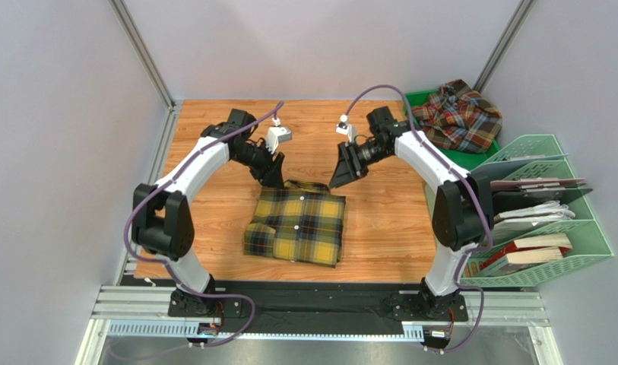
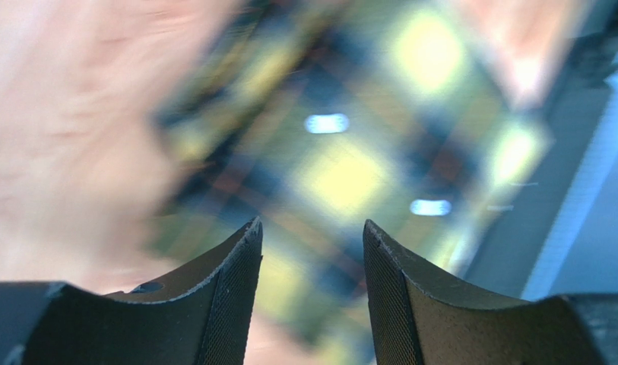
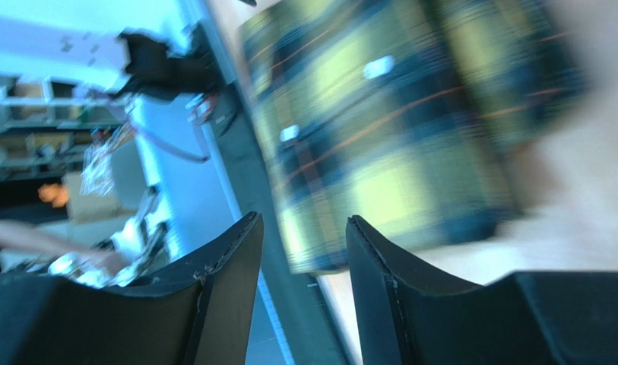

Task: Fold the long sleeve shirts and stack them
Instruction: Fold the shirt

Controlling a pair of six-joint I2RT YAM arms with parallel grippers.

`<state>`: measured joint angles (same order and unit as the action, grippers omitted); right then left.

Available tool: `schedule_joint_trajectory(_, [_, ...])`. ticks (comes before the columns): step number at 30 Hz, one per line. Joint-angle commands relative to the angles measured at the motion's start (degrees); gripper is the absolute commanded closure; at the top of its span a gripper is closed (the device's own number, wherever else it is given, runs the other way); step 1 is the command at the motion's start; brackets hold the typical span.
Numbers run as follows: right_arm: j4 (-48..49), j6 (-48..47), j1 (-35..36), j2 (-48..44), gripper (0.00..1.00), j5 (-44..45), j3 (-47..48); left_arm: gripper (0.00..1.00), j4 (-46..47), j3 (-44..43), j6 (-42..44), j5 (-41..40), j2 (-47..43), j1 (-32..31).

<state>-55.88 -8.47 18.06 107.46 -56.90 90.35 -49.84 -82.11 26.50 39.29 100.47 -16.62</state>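
Wooden counter point(image 1: 388, 228), frame centre: folded yellow-black plaid flannel shirt point(image 1: 296, 224), likely soft, limp, light; best pinched at upper corners. Left tool point(image 2: 312, 228), right tool point(image 3: 304, 220) both parted, empty.

Top view is bright, even and sharp, while both wrist views smear the yellow shirt point(image 2: 342, 179) with blur

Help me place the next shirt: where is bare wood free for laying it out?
Widest bare wood: between the folded yellow plaid shirt and the right arm. Narrower: between that shirt and the left arm, plus the far strip beyond the open left gripper and right gripper. Crowded: the right edge, with rust-red shirt, green tray and file rack.
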Motion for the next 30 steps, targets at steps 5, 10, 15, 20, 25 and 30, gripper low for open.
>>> schedule_joint_trajectory(5, [15.27, 12.07, 6.81, 5.72, 0.51, -4.45, -9.06, 0.39, 11.4, 9.51, -25.25, 20.82, 1.39, -0.43])
schedule_joint_trajectory(10, [15.1, 12.16, 1.37, 17.15, 0.5, 1.44, 0.95, 0.38, 18.99, 4.78, -38.53, 21.45, 15.18, 3.78])
schedule_joint_trajectory(15, [9.82, 9.53, -1.27, 27.89, 0.5, 6.98, 11.77, 0.38, 15.93, -5.41, -37.24, 18.28, 25.46, 7.48])
schedule_joint_trajectory(20, [9.91, 8.65, -1.37, 22.28, 0.45, 3.75, 12.67, 0.35, 14.95, -5.88, -32.31, 20.03, 19.19, 8.54])
schedule_joint_trajectory(25, [15.33, 11.97, -0.14, 3.93, 0.12, -2.94, 2.14, 0.22, 17.67, 6.14, -35.63, 23.2, 1.96, 7.84])
schedule_joint_trajectory(30, [25.62, 24.33, 8.72, -8.92, 0.0, -4.79, -13.93, 0.01, 27.33, 25.98, -47.55, 24.26, -16.87, 5.73])
